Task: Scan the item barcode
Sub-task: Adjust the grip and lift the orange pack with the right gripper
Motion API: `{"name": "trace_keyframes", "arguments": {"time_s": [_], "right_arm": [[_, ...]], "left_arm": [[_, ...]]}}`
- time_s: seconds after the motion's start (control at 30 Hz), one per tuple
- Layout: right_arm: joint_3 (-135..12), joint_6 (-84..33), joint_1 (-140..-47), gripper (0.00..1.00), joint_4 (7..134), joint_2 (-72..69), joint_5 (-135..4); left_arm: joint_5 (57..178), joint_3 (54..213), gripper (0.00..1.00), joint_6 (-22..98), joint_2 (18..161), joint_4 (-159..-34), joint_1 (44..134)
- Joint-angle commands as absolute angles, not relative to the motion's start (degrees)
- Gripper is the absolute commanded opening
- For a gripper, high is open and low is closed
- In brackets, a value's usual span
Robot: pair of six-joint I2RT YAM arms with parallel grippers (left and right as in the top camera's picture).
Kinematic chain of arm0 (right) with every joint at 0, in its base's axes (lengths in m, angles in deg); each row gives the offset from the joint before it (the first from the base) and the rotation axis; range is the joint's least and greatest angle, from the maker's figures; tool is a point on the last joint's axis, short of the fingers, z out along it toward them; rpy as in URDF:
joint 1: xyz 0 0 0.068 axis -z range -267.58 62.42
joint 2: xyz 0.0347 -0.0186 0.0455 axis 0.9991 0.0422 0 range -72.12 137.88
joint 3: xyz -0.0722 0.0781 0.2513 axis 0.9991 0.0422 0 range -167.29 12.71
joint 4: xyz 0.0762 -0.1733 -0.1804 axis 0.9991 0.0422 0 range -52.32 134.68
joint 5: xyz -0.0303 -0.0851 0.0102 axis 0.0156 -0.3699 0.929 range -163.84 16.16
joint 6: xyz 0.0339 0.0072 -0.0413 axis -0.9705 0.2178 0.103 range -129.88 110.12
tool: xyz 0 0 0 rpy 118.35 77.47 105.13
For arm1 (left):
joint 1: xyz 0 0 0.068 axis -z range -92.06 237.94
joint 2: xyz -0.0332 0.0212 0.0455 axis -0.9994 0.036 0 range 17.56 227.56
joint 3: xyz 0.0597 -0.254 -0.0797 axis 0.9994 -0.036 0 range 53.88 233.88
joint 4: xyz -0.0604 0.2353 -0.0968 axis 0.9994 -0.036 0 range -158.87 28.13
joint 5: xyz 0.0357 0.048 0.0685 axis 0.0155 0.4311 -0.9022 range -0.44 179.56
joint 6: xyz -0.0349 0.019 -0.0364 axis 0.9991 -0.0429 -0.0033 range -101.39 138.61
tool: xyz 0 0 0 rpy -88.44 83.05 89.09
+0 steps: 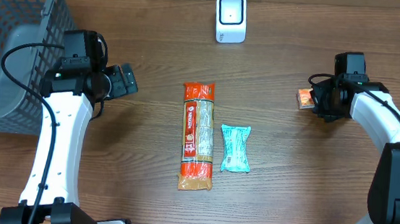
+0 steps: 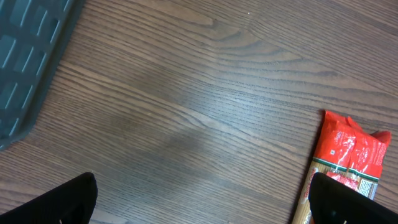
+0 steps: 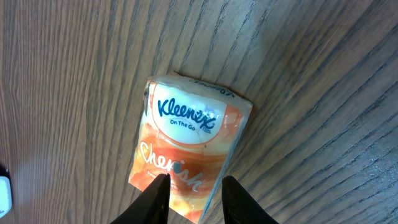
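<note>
Tissue pack (image 3: 189, 158) lies under my right claw (image 3: 196, 180). On the wrist cam the two fingers (image 3: 155, 199) hover apart over its lower end, and the orange wrapper with the blue logo sticks out ahead of the tips. From overhead the pack (image 1: 304, 99) pokes out from under the right claw (image 1: 314, 100) on the side facing the middle of the worktop (image 1: 144, 165). It's still resting on the wood.

The scanner (image 1: 231, 18), a little white box, sits well away from that claw, off toward the far edge and the centre.

My left claw (image 1: 124, 80) is spread wide with nothing in it. On its own cam only the dark fingertips (image 2: 62, 202) show in the bottom corners, with bare wood between them. A long red noodle packet (image 1: 198, 136) lies near it toward the centre, its red end (image 2: 348, 155) just ahead of one fingertip. A small teal packet (image 1: 235, 148) lies just beside the noodles, on the side away from the left claw. A grey basket (image 1: 10, 37) sits behind the left claw.
</note>
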State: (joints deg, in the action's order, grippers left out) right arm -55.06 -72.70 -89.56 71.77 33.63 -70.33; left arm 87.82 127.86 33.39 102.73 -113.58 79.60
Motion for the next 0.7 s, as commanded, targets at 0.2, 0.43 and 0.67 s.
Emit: {"name": "trace_keyframes", "arguments": {"time_s": [0.2,0.43,0.67], "right_arm": [[-54.7,-73.8,-89.9,0.29,71.4,33.9,-71.7],[-54.1,-74.5,-89.9,0.30,71.1,33.9,-71.7],[-49.4,-74.6,-89.9,0.30,65.9,33.9,-71.7]], "left_arm": [[88.1,128.1,1.00,32.7,102.7,-113.6,79.7],[88.1,128.1,1.00,32.7,102.7,-113.6,79.7],[88.1,128.1,1.00,32.7,102.7,-113.6,79.7]]}}
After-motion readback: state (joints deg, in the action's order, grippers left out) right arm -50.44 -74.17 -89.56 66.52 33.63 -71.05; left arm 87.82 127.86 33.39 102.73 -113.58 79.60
